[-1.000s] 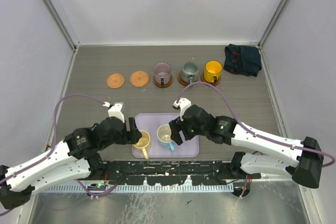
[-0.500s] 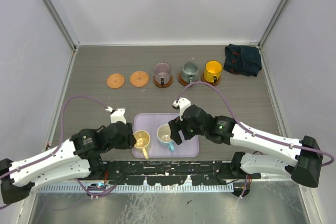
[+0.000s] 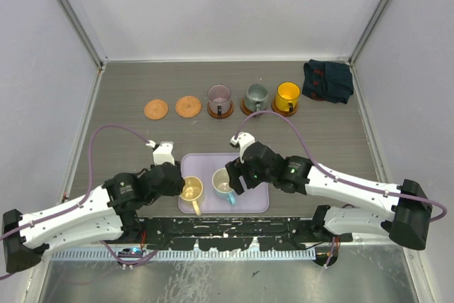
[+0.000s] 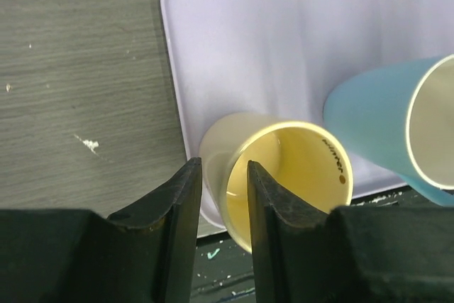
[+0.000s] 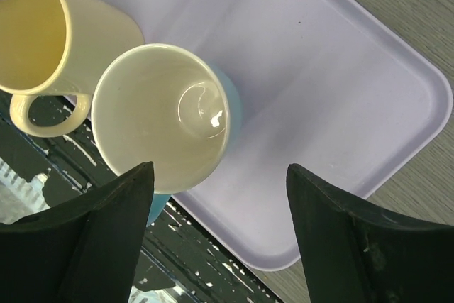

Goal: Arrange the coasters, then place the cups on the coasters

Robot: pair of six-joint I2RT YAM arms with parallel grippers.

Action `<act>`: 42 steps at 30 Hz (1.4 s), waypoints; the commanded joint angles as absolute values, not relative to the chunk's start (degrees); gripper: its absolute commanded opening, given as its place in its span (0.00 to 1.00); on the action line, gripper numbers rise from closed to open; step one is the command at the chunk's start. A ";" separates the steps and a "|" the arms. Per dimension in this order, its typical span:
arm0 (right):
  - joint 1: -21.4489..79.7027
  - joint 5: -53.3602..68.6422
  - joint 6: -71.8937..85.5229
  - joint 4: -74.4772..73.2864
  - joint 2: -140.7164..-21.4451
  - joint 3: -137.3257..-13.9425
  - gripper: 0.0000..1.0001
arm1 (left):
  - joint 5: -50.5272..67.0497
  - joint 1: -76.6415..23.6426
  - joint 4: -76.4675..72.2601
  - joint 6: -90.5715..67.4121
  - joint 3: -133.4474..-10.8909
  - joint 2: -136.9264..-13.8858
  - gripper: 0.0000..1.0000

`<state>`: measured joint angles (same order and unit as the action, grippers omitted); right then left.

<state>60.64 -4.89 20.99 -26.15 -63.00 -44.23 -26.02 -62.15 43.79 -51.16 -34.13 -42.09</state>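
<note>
Two bare coasters (image 3: 155, 109) (image 3: 188, 106) lie at the far left of a row. The purple (image 3: 219, 97), grey-green (image 3: 256, 96) and yellow-orange (image 3: 288, 95) cups stand on the other three. On the lavender tray (image 3: 252, 193) stand the cream-yellow cup (image 3: 191, 189) (image 4: 284, 168) and the white cup with the light blue outside (image 3: 223, 184) (image 5: 159, 115). My left gripper (image 3: 179, 184) (image 4: 223, 168) is partly open around the cream-yellow cup's left wall, one finger inside and one outside. My right gripper (image 3: 233, 177) (image 5: 218, 169) hangs open over the white cup's right side, gripping nothing.
A dark folded cloth (image 3: 328, 80) lies at the far right beyond the cup row. The tray (image 4: 269, 47) (image 5: 340, 90) sits at the table's near edge, just ahead of the arms' mounting rail (image 3: 227, 228). Grey walls close in on the left, right and back.
My left gripper moved down onto the cream-yellow cup's rim and its jaws narrowed around the wall. The right gripper edged slightly left and stayed open. No cup has moved.
</note>
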 commanded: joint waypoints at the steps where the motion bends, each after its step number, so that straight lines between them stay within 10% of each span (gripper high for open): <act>1: 60.96 -6.94 21.51 -22.69 -63.64 -45.77 0.79 | -30.34 -62.32 35.70 -46.26 -34.76 -43.06 0.33; 12: 61.08 -9.97 22.06 -22.66 -65.00 -46.65 0.73 | -32.26 -62.27 30.78 -44.04 -32.91 -46.84 0.14; 27: 61.35 -9.67 22.54 -21.63 -65.50 -46.40 0.72 | -27.60 -62.38 37.20 -45.27 -33.35 -43.27 0.39; 42: 61.74 -9.93 22.94 -20.69 -66.16 -45.96 0.72 | -31.47 -62.36 31.74 -42.02 -31.22 -46.54 0.19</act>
